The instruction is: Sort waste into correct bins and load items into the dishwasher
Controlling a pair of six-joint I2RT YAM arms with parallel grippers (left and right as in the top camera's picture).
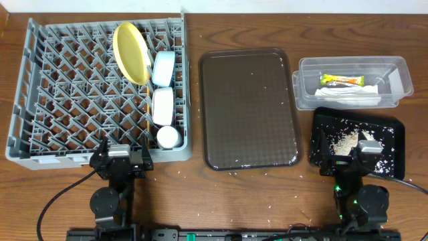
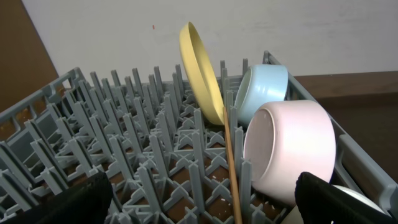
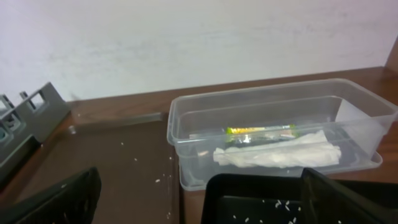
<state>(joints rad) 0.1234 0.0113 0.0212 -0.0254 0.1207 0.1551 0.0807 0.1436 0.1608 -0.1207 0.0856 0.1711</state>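
Both tools stand wide and empty, the left tool [image 1: 122, 159] at seven o'clock, the right tool [image 1: 349, 159] at five. The yellow plate [image 1: 130, 52], bowls [image 1: 164, 68], cup [image 1: 167, 136] and chopsticks [image 1: 146, 114] stand in the dish rack [image 1: 67, 100] at ten o'clock. The sachet [image 1: 341, 80] and paper [image 1: 351, 95] lie in the clear tub [image 1: 351, 61] at two, and rice [image 1: 344, 140] is in the black tray [image 1: 394, 134] at four. We judge only rice scattered on the brown tray [image 1: 247, 107] is left: sweep low, slowly.

Grey dish rack [image 1: 67, 100]: matt moulded plastic. Yellow plate [image 2: 202, 74] smooth with a soft sheen, pale blue bowl [image 2: 292, 149] beside it glossy. Over to the clear tub [image 3: 193, 134]: see-through plastic, shiny walls. Inside, a glinting foil sachet [image 3: 261, 130] and a crumpled, matt paper piece [image 3: 273, 155]. Brown serving tray [image 1: 247, 107] dull, finely textured. Desk [image 1: 267, 201] is dark wood grain.
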